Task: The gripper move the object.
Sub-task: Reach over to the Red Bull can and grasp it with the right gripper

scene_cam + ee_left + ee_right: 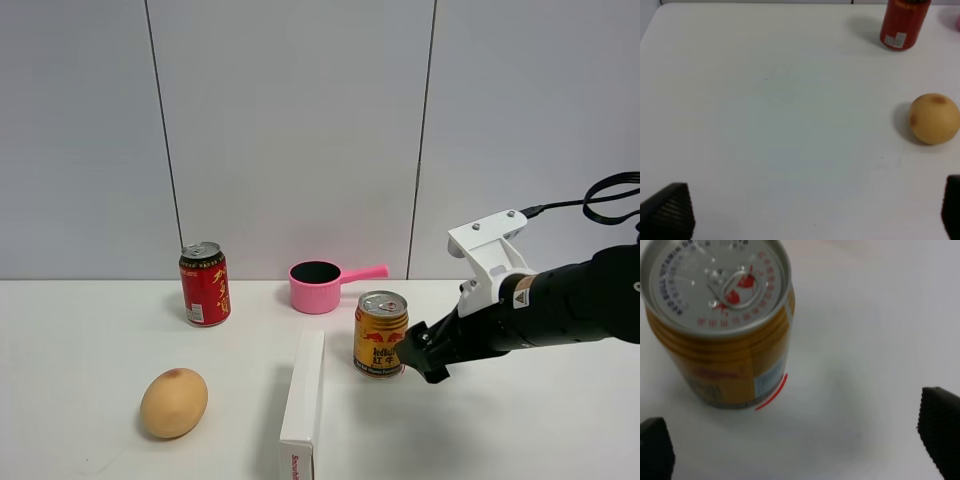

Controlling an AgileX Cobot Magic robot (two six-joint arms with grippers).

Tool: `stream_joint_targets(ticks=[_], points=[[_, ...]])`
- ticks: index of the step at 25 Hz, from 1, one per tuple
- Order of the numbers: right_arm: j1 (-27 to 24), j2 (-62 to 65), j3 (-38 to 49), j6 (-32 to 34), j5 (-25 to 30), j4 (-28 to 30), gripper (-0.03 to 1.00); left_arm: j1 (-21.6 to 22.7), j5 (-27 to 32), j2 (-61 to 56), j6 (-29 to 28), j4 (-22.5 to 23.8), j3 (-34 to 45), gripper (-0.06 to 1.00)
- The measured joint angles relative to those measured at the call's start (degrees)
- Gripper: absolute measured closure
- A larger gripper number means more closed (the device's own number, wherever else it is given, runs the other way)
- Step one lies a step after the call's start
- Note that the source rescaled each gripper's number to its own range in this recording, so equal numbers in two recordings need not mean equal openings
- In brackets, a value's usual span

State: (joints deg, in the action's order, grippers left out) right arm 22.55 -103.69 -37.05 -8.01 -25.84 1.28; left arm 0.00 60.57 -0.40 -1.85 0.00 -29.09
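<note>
The short gold-yellow can (380, 335) with a red bull logo and silver top stands upright on the white table (520, 430), right of centre. My right gripper (424, 356), black with a white bracket on top, sits low just to the right of the can. In the right wrist view the can (725, 355) stands ahead of the open gripper (797, 440), offset toward one finger and not between the fingertips. My left gripper (810, 210) is open and empty over bare table; it is out of the exterior high view.
A taller red can (205, 285) stands at the back left, also in the left wrist view (902, 25). A pink pot (318, 285) with a handle is behind the gold can. A tan round fruit (174, 402) (935, 119) and a white box (303, 400) lie in front.
</note>
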Motion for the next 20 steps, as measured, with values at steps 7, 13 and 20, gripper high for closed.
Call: stream_joint_targets(ticks=[7, 13, 20], points=[[0.00, -2.25, -2.94, 3.80, -1.11, 2.28, -0.03, 0.00, 0.00, 0.00, 0.00, 0.00, 0.00, -0.06], [1.19, -5.18, -6.14, 5.01, -1.11, 3.70, -0.03, 0.00, 0.00, 0.00, 0.00, 0.00, 0.00, -0.06], [3.18, -8.80, -8.68, 5.20, -1.10, 4.08, -0.03, 0.00, 0.00, 0.00, 0.00, 0.00, 0.00, -0.06]])
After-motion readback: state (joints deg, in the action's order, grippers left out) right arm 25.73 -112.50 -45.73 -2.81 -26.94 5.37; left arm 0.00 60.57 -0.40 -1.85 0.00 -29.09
